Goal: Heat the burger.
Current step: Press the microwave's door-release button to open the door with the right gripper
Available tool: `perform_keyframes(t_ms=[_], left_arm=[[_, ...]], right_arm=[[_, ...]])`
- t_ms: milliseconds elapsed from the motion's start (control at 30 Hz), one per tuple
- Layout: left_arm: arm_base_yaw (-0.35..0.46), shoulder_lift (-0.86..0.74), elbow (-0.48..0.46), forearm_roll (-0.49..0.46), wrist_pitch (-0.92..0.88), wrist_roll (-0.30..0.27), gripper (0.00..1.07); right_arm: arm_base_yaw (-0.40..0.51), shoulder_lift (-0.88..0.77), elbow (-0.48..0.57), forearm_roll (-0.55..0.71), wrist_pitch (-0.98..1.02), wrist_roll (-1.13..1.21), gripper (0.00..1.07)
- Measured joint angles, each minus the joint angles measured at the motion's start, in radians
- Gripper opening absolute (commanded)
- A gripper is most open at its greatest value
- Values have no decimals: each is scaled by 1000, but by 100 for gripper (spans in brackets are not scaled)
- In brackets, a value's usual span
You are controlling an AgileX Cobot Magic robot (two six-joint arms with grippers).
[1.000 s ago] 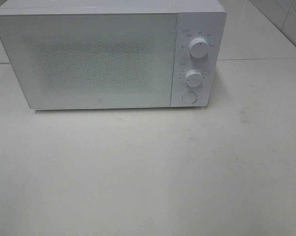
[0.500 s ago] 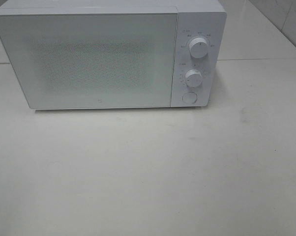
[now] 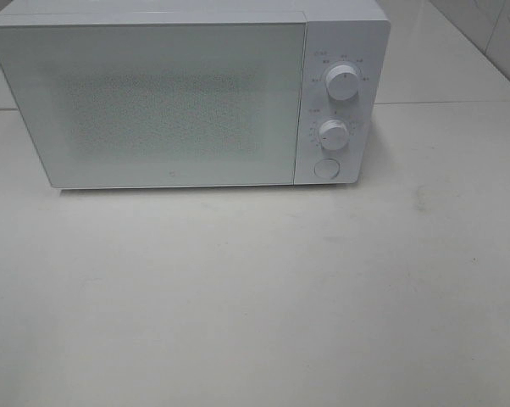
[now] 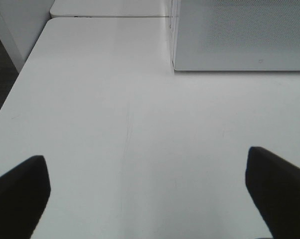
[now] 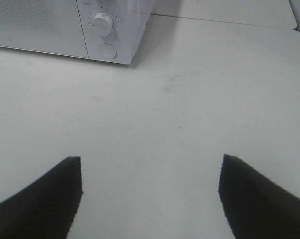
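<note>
place: lab-style test bench | evidence: white microwave (image 3: 170, 102) on joined plain white tables (image 3: 255, 297)

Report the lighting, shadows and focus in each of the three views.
Exterior high: flat, even light; the microwave door shows grainy speckle and throws only a thin shadow on the table. Left wrist: the left pincer is a black, soft-edged silhouette, without detail. Right wrist: the right pincer likewise; a soft shadow beside the microwave.

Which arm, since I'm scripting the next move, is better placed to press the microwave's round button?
Right, probably: the right gripper, open, faces the round button on the microwave's control side. The left gripper, also open, sees only the door's far corner.
</note>
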State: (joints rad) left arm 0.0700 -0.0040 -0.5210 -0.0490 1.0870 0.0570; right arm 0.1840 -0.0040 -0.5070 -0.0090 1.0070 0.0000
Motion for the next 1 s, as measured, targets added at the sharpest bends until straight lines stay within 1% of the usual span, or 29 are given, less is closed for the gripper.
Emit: perform_keyframes(t_ms=[233,400,533,567,700,733,767,833,867,1000], left_arm=[[0,0,0,0,0,0,100],[0,0,0,0,0,0,100],[0,0,0,0,0,0,100],[0,0,0,0,0,0,100],[0,0,0,0,0,0,100],[0,0,0,0,0,0,100],[0,0,0,0,0,0,100],[0,0,0,0,0,0,100],[0,0,0,0,0,0,100],[0,0,0,0,0,0,100]], right_arm=[[0,0,0,0,-1,0,75],[0,29,-13,-1,-54,0,75],[0,100,-14,-1,-131,0,75],[0,143,-14,-1,-183,0,75],[0,204,-14,-1,-261,0,75],[0,246,-14,-1,-309,0,75],[0,246,-14,-1,-309,0,75],[0,317,-14,-1,-388,0,75],[0,317,-14,-1,-388,0,75],[0,433,-14,-1,-506,0,75]])
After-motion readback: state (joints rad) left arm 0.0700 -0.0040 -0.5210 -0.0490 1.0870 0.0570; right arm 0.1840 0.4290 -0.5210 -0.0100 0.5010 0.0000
